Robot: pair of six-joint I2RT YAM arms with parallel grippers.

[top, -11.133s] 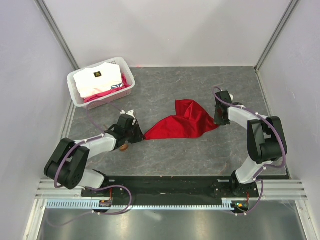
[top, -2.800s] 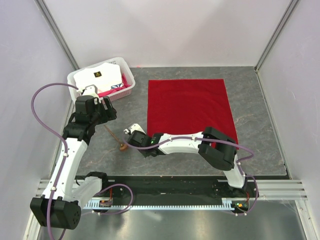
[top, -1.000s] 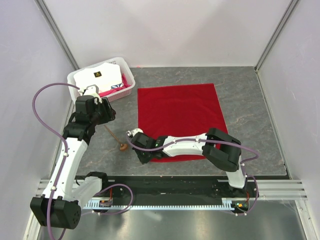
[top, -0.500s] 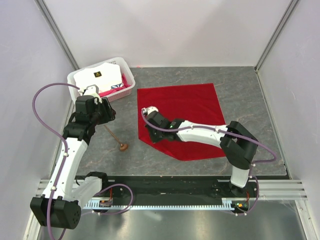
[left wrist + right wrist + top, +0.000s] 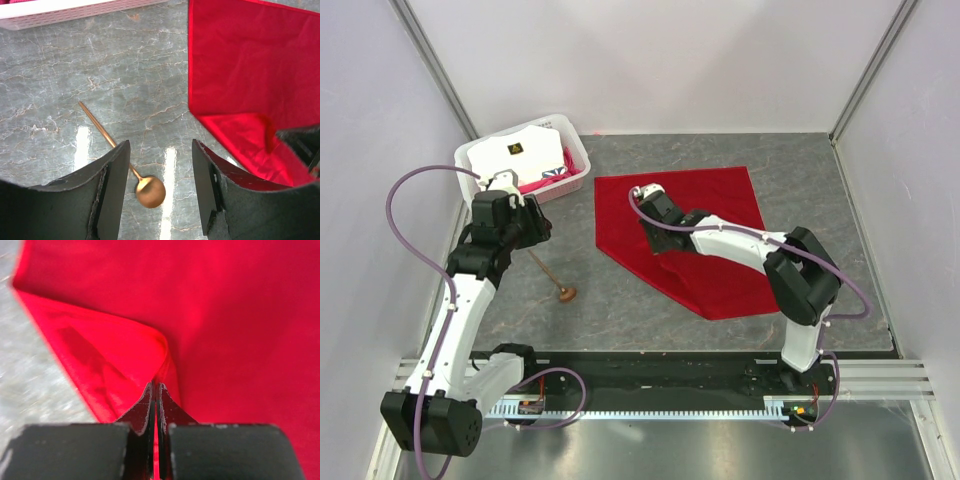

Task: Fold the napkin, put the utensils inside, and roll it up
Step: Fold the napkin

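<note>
The red napkin (image 5: 720,215) lies spread on the grey table, its near-left corner lifted and drawn back over the cloth, which leaves a slanted folded edge (image 5: 655,280). My right gripper (image 5: 650,200) is shut on that corner; in the right wrist view the jaws (image 5: 156,387) pinch a thin ridge of red napkin (image 5: 225,315). The gold-coloured metal spoon (image 5: 552,277) rests on the table left of the napkin. My left gripper (image 5: 520,228) hangs open above the spoon (image 5: 150,191), whose bowl shows between the open fingers (image 5: 112,185), apart from them. The napkin (image 5: 240,65) fills the right of that view.
A white bin (image 5: 480,185) with white and pink patterned cloths stands at the back left, its rim (image 5: 75,11) along the top of the left wrist view. Grey walls enclose the table. My right arm (image 5: 750,245) stretches across the napkin.
My right gripper has carried the napkin's near-left corner up and toward the back, and the fold line has moved further across the cloth. The left arm has risen and its gripper has opened; the spoon has stayed put.
</note>
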